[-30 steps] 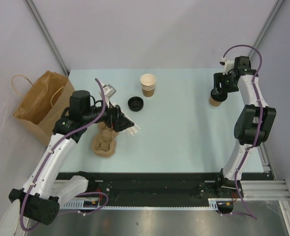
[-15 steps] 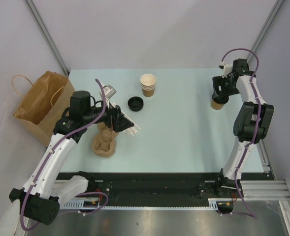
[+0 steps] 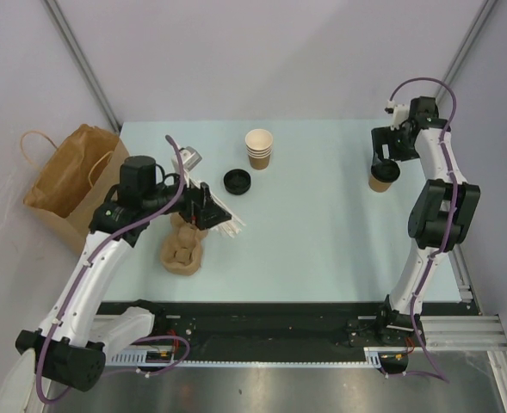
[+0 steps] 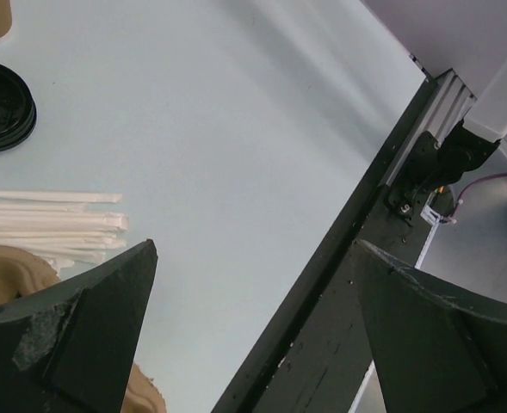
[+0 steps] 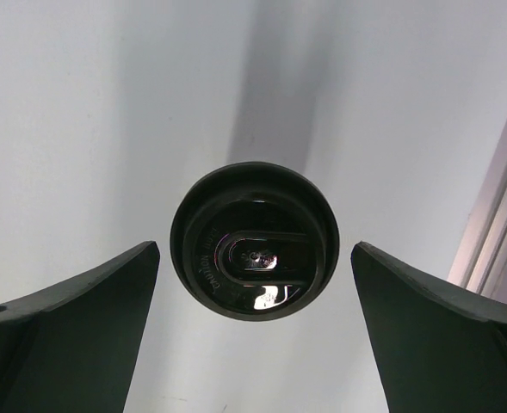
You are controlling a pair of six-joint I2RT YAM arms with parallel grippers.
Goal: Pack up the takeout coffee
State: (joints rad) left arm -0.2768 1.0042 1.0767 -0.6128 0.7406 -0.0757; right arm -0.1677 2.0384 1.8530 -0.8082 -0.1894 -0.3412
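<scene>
A brown paper bag with handles stands far to the left of the stack of cups, beyond the left edge of the pale blue desk. Closer to the stack, still left of it and toward the front, the left pincer hangs with its jaws spread wide and nothing between them. It is above a tan moulded cup carrier and a bundle of paper-wrapped straws lying right against the carrier. A loose black lid lies flat on the desk just left of and in front of the stack, apart from the straws. The stack itself, lidless tan cups nested upright, stands toward the back of the desk. Well to the right of the stack, near the desk's right edge, a takeout coffee, a tan cup under a round black lid, stands upright on the desk. The right pincer hangs directly over it, jaws wide open, with its fingers on either side of the lid and clear of it, gripping nothing.
</scene>
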